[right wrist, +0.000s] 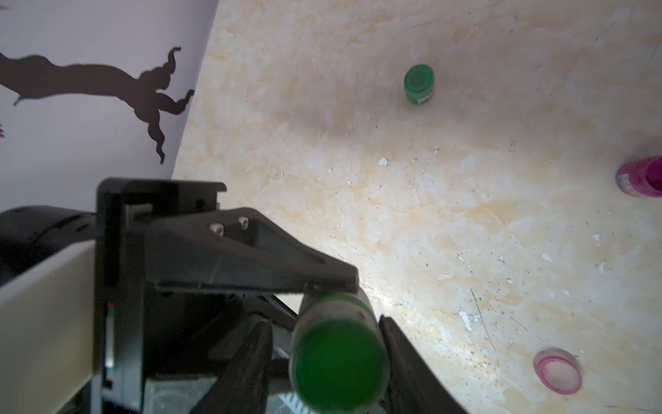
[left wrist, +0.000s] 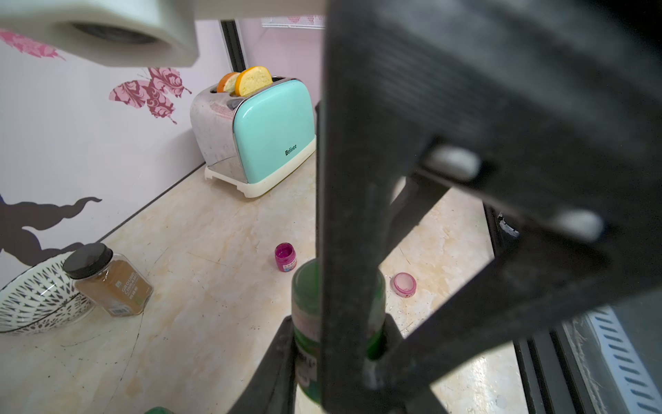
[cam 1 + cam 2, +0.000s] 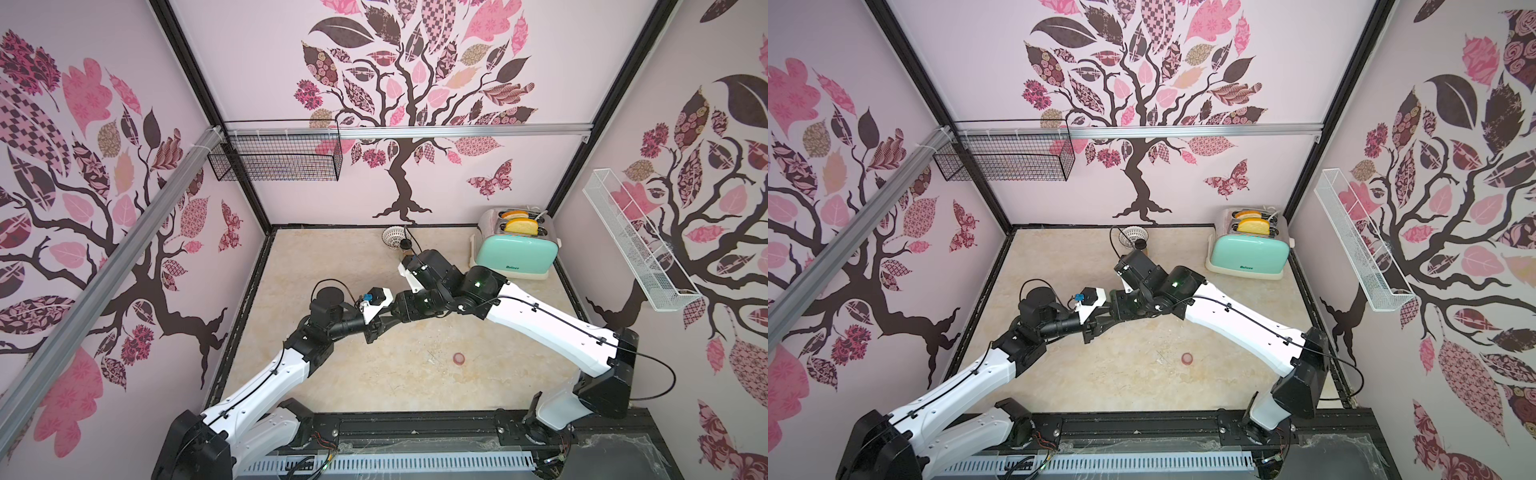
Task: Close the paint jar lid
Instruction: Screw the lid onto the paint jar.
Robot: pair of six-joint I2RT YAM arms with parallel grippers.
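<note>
Evidently, over the counter (image 1: 465,215), the left hand (image 2: 338,353) pinches the green paint jar (image 2: 304,315) aloft; the right hand (image 1: 336,358) stands slightly spread around its lid (image 1: 340,369). Best back straight off along the jar's axis, without nudging the lid askew.

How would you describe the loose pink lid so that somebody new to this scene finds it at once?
Start at the mint-green toaster in the far right corner of the marble table. From there come toward the near edge: the pink lid lies alone on bare tabletop. It is flat and round with a pale inside, unlike the upright pink jar.
</note>
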